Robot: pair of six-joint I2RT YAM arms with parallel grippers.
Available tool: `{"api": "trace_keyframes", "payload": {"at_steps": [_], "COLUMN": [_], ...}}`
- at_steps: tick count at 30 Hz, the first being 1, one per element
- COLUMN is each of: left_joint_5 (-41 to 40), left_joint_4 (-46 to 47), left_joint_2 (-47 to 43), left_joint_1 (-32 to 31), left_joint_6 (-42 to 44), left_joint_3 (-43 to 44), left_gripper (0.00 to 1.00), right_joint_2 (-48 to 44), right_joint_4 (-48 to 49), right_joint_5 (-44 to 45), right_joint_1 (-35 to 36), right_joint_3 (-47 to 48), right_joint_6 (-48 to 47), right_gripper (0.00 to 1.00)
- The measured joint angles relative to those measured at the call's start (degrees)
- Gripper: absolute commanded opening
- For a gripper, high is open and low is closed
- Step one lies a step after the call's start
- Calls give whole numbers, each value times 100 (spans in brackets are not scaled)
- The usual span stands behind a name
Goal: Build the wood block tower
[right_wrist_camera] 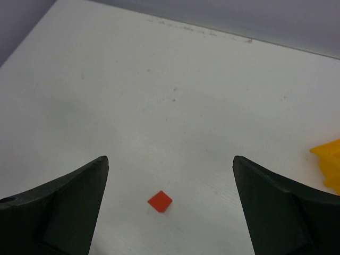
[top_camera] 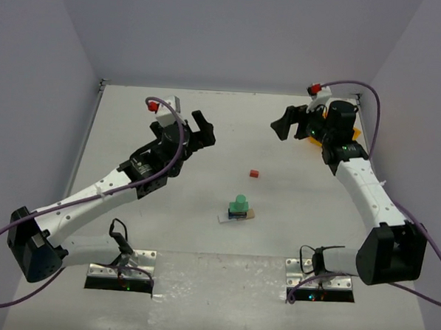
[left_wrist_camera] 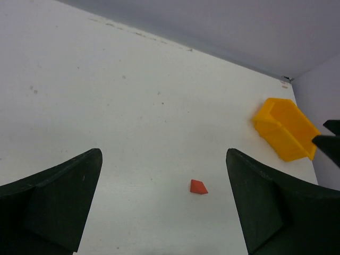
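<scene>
While the left arm [top_camera: 93, 195] and right arm [top_camera: 360, 180] reach out over the white surface [top_camera: 237, 136], the wood block tower [top_camera: 238, 208] stands near the middle of it, nearer the front edge than either set of jaws. Its base is a pale plank [top_camera: 223, 218] lying flat. A blue piece [top_camera: 238, 215] sits on that, and a green piece [top_camera: 239, 203] tops the stack. A small red block [top_camera: 254, 173] lies alone just beyond the tower, apart from it and slightly to the right.

The left jaws stand wide open and hold nothing, above the far left part of the surface. Their wrist camera looks past both black fingers [left_wrist_camera: 53, 202] at the red block [left_wrist_camera: 198, 186] between them. The right jaws are equally spread and empty at the far right, and the red block [right_wrist_camera: 160, 201] shows between their fingers [right_wrist_camera: 276, 207] too. A yellow plastic bin [left_wrist_camera: 284, 127] sits by the far right corner, mostly hidden behind the right arm in the overhead view.
</scene>
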Motion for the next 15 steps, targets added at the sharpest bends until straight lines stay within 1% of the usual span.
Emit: {"api": "trace_keyframes", "payload": {"at_steps": [3, 5, 9, 13, 15], "left_joint_5": [97, 303, 609, 643, 653], "left_joint_4": [144, 300, 669, 990, 1004], "left_joint_2": [16, 1, -70, -135, -131], "left_joint_1": [107, 265, 707, 808, 808], "left_joint_6": [-45, -39, -17, -38, -37], "left_joint_3": [-170, -300, -624, -1070, -1231], "left_gripper": [100, 100, 100, 100, 100], "right_joint_2": [340, 415, 394, 510, 644], "right_joint_4": [-392, -377, -484, -825, -930], "right_joint_5": [261, 550, 1031, 1738, 1913], "right_joint_1": [2, 2, 86, 586, 848], "right_joint_3": [692, 775, 270, -196, -360], "right_joint_6": [464, 926, 1523, 1601, 1610], "right_gripper": [99, 99, 99, 99, 99]}}
